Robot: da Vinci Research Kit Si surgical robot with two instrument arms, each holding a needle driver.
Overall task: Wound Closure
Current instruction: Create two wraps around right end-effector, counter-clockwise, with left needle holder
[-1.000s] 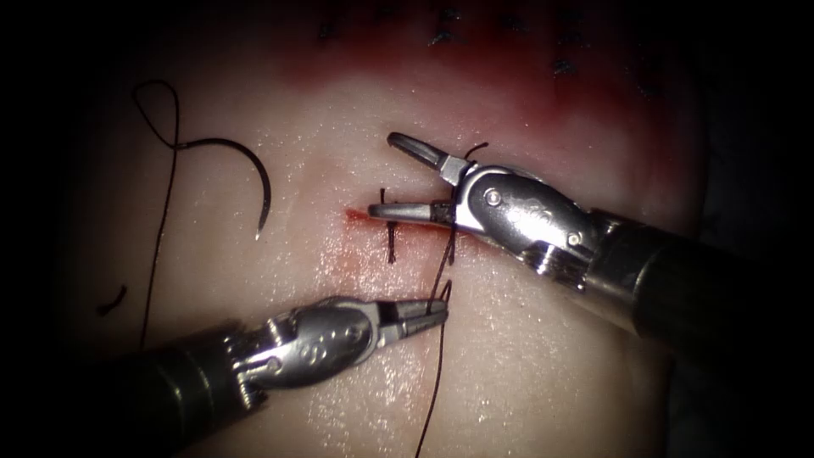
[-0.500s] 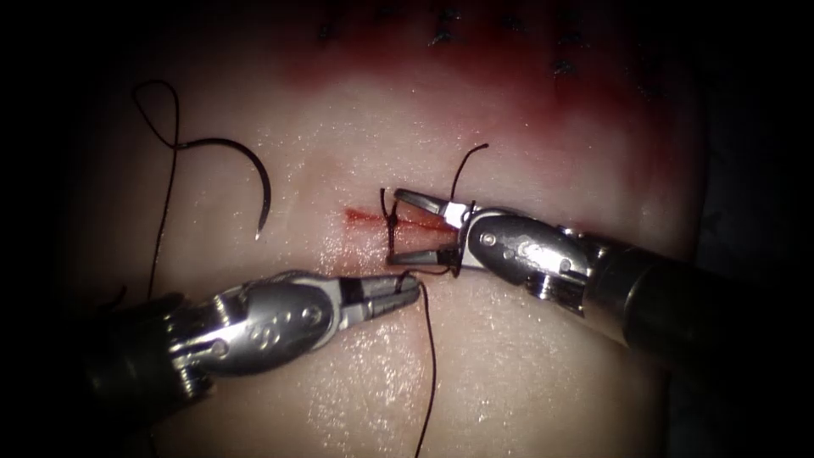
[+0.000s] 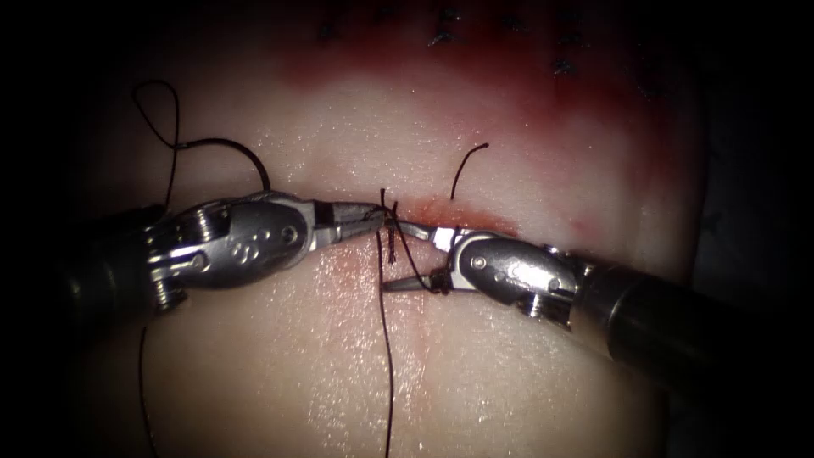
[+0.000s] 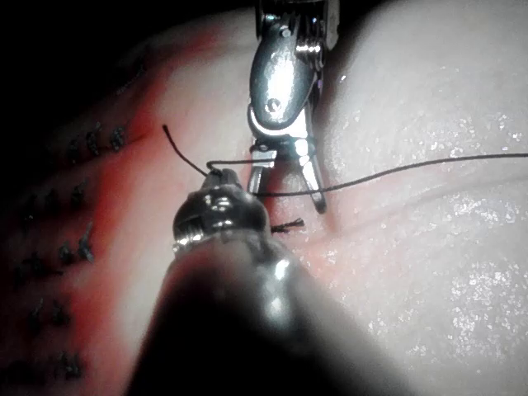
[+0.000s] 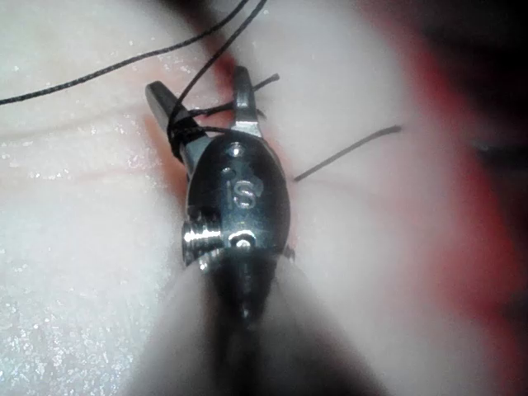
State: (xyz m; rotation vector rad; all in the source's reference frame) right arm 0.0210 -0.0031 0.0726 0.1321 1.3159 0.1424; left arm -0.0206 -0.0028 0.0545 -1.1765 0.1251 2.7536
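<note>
- My left hand [image 3: 373, 216] comes in from the left of the endoscope frame, tips at the cut [image 3: 441, 208] in frame centre. Its jaws are closed narrow on the thread [image 3: 386, 339] right at the knot.
- My right hand [image 3: 397, 254] enters from the lower right, jaws spread wide. One jaw lies along the cut, the other points left just below it; a loop of thread wraps round the jaws near the hinge. It grips nothing.
- In the right wrist view the right hand [image 5: 202, 99] shows both jaws apart with thread [image 5: 74, 82] crossing them.
- In the left wrist view the right hand [image 4: 289, 194] stands open ahead of my own left hand [image 4: 219, 198], the thread [image 4: 429, 165] running taut across between them.
- Needle [image 3: 229, 146]: lying free on the tissue [image 3: 509, 365], upper left of the endoscope frame, left of the cut, its lower end hidden behind my left hand. Neither hand holds it, and the part that shows is not in the tissue.
- A short thread tail [image 3: 465, 170] stands up just above the cut, right of the knot.
- The long strand drops from the knot straight to the bottom edge.
- Red fluid [image 3: 475, 85] stains the tissue across the upper frame.
</note>
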